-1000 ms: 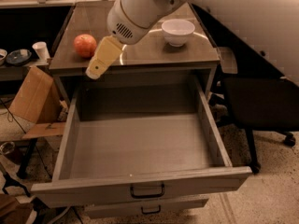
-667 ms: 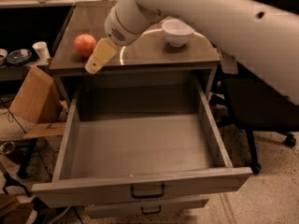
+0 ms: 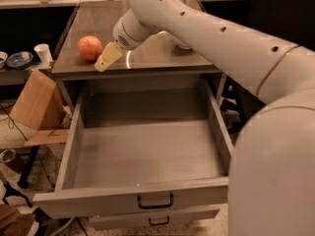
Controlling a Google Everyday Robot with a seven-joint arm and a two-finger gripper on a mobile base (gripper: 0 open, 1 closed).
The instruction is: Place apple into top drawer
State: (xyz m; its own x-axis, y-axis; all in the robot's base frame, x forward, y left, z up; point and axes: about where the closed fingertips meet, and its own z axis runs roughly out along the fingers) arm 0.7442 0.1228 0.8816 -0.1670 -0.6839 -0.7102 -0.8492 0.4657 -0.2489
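Robot arm fills the right and upper part of the view, reaching leftward across the cabinet top.

Top drawer is pulled fully out toward the camera, interior bare. Its dark loop handle is on the front face, with a narrower drawer front below it.

A cardboard box leans on the floor to the left of the cabinet.

Apple sits on the cabinet top near the left edge, above and behind the drawer's back left corner — not yet grasped.

Gripper hangs just right of the apple, angled down and left, tip close to the fruit. Contact not evident. Open or closed: cannot tell from this angle.

Step in hand, as judged: approach for the grasp.

Risks:
- The apple is round and near the left edge — a sideways nudge from the tip could roll it off toward the box.
- An off-centre pinch on the curved skin may squirt it out.
- If the grasp holds, a low carry could clip the cabinet's front lip before the apple is over the drawer.
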